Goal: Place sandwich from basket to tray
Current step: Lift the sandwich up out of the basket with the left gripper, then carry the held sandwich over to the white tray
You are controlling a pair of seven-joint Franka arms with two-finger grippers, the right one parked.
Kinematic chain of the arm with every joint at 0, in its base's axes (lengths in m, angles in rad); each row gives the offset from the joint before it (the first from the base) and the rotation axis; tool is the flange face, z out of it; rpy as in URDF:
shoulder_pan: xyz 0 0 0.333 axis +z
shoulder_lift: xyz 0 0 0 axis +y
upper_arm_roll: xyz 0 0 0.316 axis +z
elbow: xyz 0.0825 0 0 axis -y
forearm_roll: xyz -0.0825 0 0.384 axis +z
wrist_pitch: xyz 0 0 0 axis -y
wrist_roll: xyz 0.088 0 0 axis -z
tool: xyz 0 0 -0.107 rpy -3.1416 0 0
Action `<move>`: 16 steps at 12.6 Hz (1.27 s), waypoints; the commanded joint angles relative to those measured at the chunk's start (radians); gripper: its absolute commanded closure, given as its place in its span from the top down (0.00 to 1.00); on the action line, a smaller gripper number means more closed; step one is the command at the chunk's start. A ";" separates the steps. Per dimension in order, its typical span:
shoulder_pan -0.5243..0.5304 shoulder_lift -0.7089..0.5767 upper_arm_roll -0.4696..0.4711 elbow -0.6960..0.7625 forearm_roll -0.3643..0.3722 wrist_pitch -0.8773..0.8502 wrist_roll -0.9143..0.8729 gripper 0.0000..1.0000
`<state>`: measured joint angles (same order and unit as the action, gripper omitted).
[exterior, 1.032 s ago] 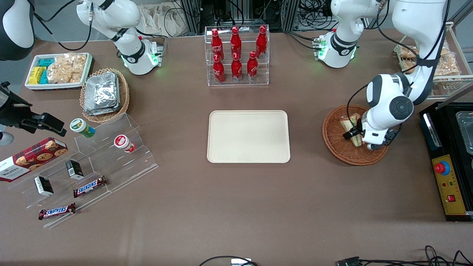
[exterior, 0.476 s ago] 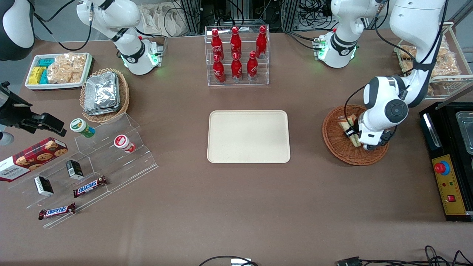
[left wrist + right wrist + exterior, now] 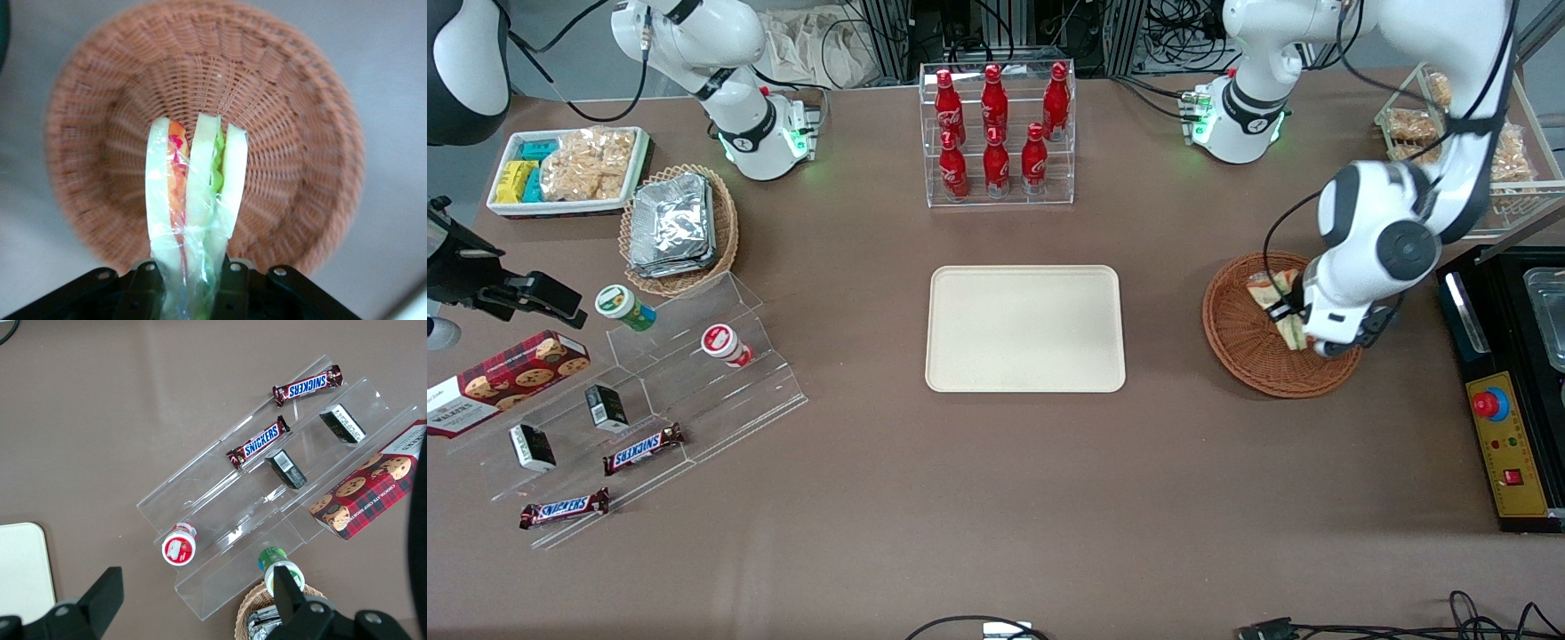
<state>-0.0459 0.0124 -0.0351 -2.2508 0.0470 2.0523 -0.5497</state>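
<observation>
At the right of the front frame, the basket is set on the desk, well apart from the tray at the centre, with bare brown desk between them. The sandwich, a clear-wrapped wedge of pale bread with red-orange and green layers, is seen held above the basket's bowl. The gripper is placed over the basket, its jaws clamped on the sandwich's wrapped end.
</observation>
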 commanded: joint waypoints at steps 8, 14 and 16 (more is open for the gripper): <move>-0.009 -0.043 -0.084 0.694 -0.013 -0.730 0.252 0.00; -0.009 0.215 -0.512 0.963 0.004 -0.802 -0.159 0.00; -0.011 0.351 -0.645 1.089 0.034 -0.805 -0.347 0.00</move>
<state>-0.0646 0.1856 -0.5734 -1.3668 0.0437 1.3138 -0.7610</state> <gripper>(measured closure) 0.837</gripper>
